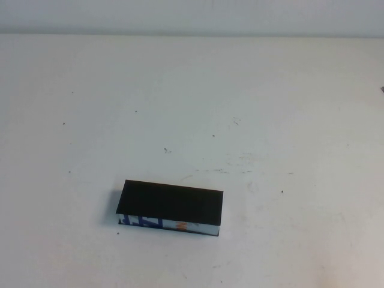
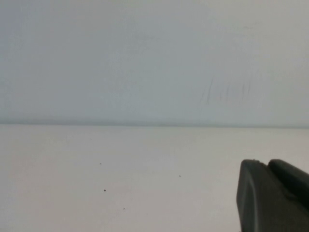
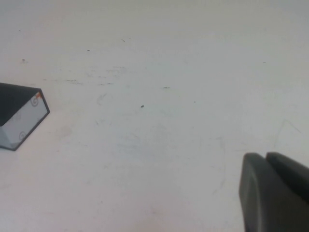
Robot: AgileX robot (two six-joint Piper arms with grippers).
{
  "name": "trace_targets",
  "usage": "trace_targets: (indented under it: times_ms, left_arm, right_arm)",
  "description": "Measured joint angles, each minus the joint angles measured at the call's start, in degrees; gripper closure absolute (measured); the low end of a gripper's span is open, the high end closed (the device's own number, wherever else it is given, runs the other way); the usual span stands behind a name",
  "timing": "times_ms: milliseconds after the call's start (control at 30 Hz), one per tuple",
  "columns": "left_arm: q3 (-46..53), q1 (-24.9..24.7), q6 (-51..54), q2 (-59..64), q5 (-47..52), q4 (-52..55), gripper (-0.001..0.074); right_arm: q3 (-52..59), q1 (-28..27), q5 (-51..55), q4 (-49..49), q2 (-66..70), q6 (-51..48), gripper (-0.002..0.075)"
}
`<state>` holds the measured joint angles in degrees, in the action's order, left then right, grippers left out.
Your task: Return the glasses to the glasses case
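1. The glasses case [image 1: 171, 209] lies on the white table [image 1: 270, 108] at about seven o'clock from the table's centre. Its black lid is down flat over the box.
2. No glasses are anywhere in sight. I'd judge they are already inside the case, though with the lid down that cannot be checked.
3. If so, the job looks finished, with nothing left but to stay clear.
4. The right gripper [image 3: 270, 193] sits low, well off at about three o'clock from the case, fingers pressed together and holding nothing.
5. The left gripper [image 2: 270, 195] hangs over bare table facing the wall; its fingers are together, holding nothing.
6. The case's white front edge carries blue and orange print, too blurred to read.
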<state>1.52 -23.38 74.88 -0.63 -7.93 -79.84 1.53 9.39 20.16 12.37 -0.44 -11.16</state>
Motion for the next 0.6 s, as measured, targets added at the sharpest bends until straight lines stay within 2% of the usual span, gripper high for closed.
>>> trace_targets:
  times_ms: [467, 533, 600]
  left_arm:
    - [0.0, -0.95, 0.0, 0.0, -0.11, 0.33, 0.0736]
    - [0.0, -0.95, -1.4, 0.0, -0.62, 5.06, 0.0736]
    - [0.0, -0.24, -9.74, 0.0, -1.21, 16.6, 0.0736]
  right_arm:
    - [0.0, 0.0, 0.13, 1.47, 0.0, 0.0, 0.0739]
    - [0.0, 0.0, 0.13, 1.51, 0.0, 0.0, 0.0739]
    - [0.0, 0.0, 0.13, 1.51, 0.0, 0.0, 0.0739]
